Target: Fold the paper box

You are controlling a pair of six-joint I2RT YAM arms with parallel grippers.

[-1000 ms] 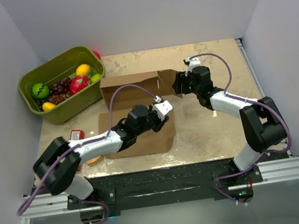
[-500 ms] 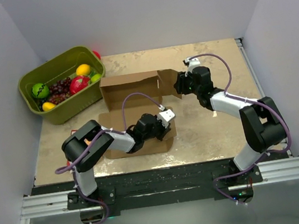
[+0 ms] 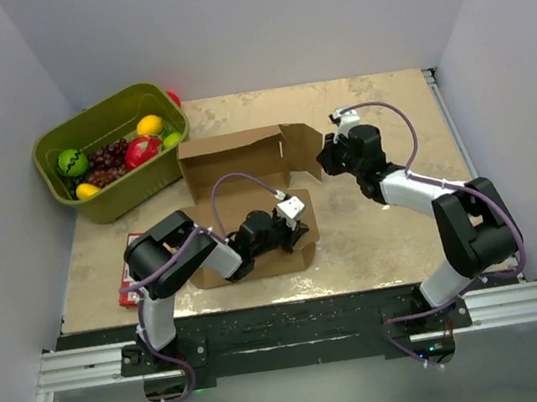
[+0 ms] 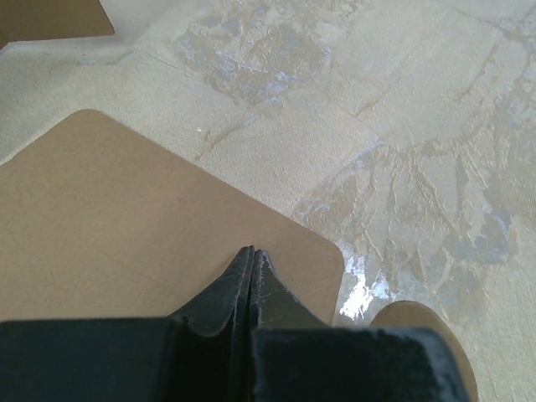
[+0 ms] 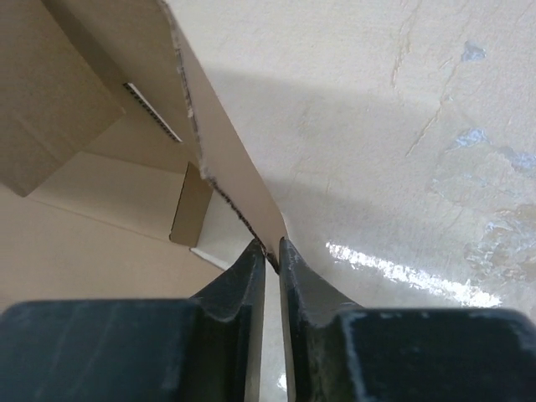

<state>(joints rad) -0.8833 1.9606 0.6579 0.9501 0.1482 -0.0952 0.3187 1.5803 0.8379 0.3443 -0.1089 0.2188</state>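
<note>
The paper box is brown cardboard lying open in the middle of the table, its back wall upright and its front panel flat. My left gripper is shut with nothing between its jaws, and its tips rest on the flat front panel near the right rounded corner. In the left wrist view the gripper sits on that panel. My right gripper is shut on the edge of the box's right side flap. In the right wrist view the gripper pinches that flap, which is held raised.
An olive-green bin with fruit stands at the back left, with a red ball behind it. A small red-orange block lies near the left arm's base. Bare table lies right of the box. Walls close in three sides.
My left arm has folded in, its elbow drawn toward the box, and the gripper has come down onto the front panel. My right gripper has shifted slightly right with the flap.
</note>
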